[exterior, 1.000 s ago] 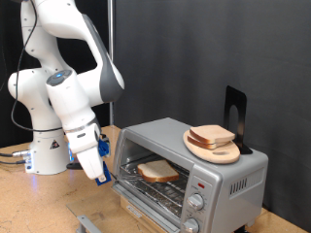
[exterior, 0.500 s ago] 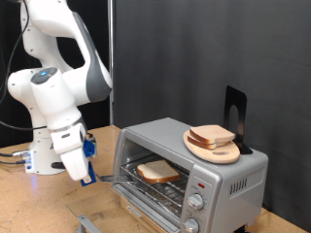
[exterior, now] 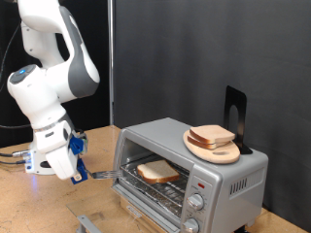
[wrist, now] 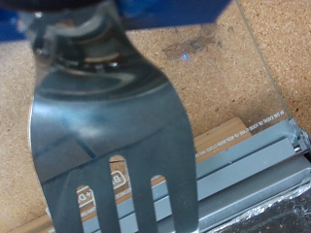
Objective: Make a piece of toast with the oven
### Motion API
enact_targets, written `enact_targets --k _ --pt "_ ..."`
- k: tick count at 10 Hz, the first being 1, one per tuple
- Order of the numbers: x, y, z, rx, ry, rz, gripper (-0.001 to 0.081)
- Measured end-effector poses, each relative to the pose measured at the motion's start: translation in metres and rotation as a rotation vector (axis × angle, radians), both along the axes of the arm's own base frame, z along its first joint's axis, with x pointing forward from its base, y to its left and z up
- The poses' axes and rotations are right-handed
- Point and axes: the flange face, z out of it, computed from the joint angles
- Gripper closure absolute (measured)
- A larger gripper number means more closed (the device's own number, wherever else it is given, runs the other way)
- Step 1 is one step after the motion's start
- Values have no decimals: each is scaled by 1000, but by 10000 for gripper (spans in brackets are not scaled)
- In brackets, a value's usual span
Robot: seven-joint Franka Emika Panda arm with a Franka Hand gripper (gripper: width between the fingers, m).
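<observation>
In the oven, the piece of toast.

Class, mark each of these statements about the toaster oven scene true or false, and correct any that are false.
1. A slice of bread lies on the rack inside the oven. True: the piece of toast sits inside the open front.
2. The gripper holds a metal spatula. True: the wrist view shows its slotted blade filling the frame.
3. The oven door is closed. False: it is open.
4. The wooden plate on top of the oven is bare. False: bread slices rest on it.
5. The gripper is inside the oven. False: it is outside, on the exterior view's left of it.
</observation>
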Motion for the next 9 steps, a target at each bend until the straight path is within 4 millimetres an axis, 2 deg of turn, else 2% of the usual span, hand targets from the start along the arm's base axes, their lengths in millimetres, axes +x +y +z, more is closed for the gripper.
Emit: enact_targets --k 2,6,7,9 --pt "1 -9 16 69 -8 -16 476" --pt "-5 -27 74 200 -58 -14 476" --pt "-9 -27 81 211 -62 -16 476" --pt "-9 -25 78 225 -60 -27 476"
